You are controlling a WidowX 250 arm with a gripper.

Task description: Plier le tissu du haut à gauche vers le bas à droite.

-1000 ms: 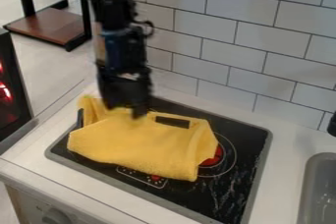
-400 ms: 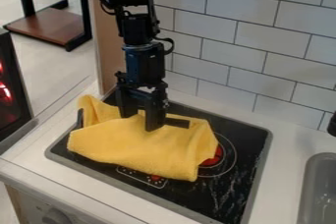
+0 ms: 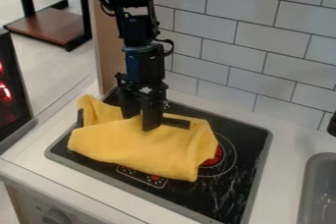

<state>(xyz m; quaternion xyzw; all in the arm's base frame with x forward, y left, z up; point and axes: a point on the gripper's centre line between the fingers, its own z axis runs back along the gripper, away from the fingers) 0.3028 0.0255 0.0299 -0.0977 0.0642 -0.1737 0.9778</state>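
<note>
Arm: here's my black arm [image 3: 134,29], dropping in from the top, left of centre, and hanging almost straight down.
Gripper: pointing down at the far side of the cloth, fingers a little apart, not clenched; whether a fold sits between the tips [image 3: 142,124], I can't tell.
Yellow cloth [image 3: 144,147]: rumpled over the left and middle of the stove top [image 3: 246,154], a bunched flap at its far left.
Hard to read: a dark strip [image 3: 176,123] by the cloth's far edge; part of a red ring [image 3: 213,158] is covered.
Cut off: the grey sink [image 3: 314,161], at the right edge.
Room: white counter [image 3: 282,144], tiled wall [image 3: 249,31] behind, brown shelf [image 3: 49,25] far left.
</note>
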